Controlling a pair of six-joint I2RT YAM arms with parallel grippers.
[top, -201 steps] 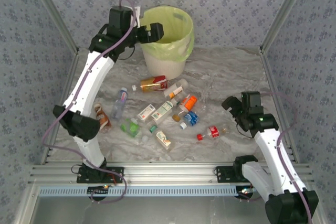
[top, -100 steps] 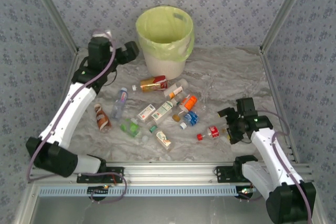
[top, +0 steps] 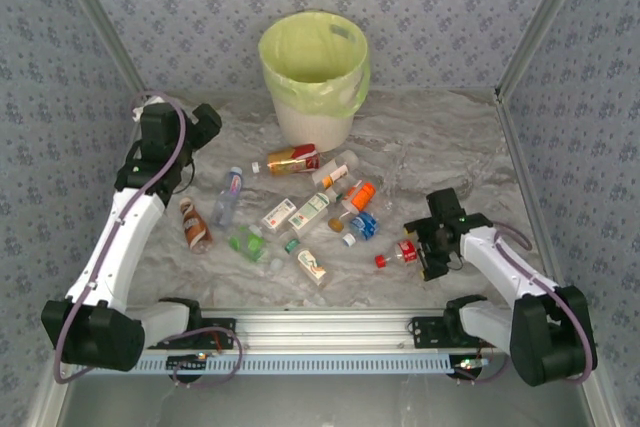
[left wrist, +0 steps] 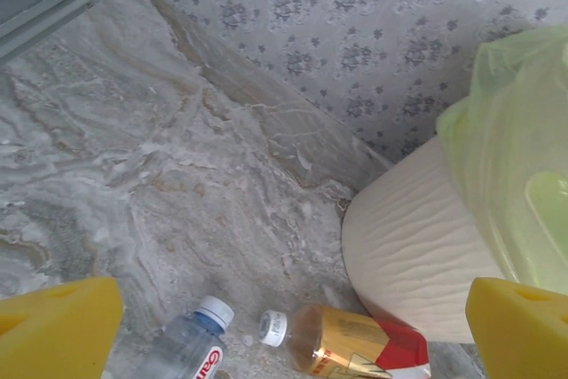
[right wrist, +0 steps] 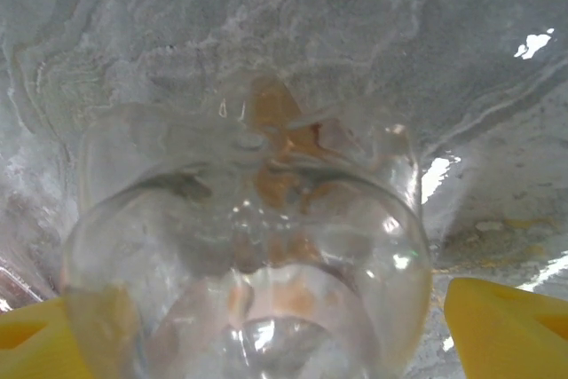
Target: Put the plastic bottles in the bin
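Observation:
Several plastic bottles lie scattered mid-table, among them a gold-and-red labelled one (top: 293, 158), a blue-capped water bottle (top: 229, 193) and an orange-capped one (top: 360, 194). The bin (top: 313, 122), white with a yellow-green liner, stands behind them. My right gripper (top: 418, 244) is down at a clear red-capped bottle (top: 402, 252). In the right wrist view that bottle's base (right wrist: 248, 219) sits between the yellow fingers of the open right gripper (right wrist: 266, 335), with a gap at the right finger (right wrist: 506, 326). My left gripper (top: 200, 122) hangs open and empty left of the bin.
The left wrist view looks past the left gripper (left wrist: 288, 330) at the bin's ribbed wall (left wrist: 408, 246), the gold-and-red bottle (left wrist: 355, 348) and the water bottle (left wrist: 191, 343). Patterned walls close in the marble table (top: 450, 147) on three sides.
My left arm has swung from over the bin back to the left and lower. My right gripper has dropped onto the red-capped bottle and now straddles it, its jaws a little narrower.

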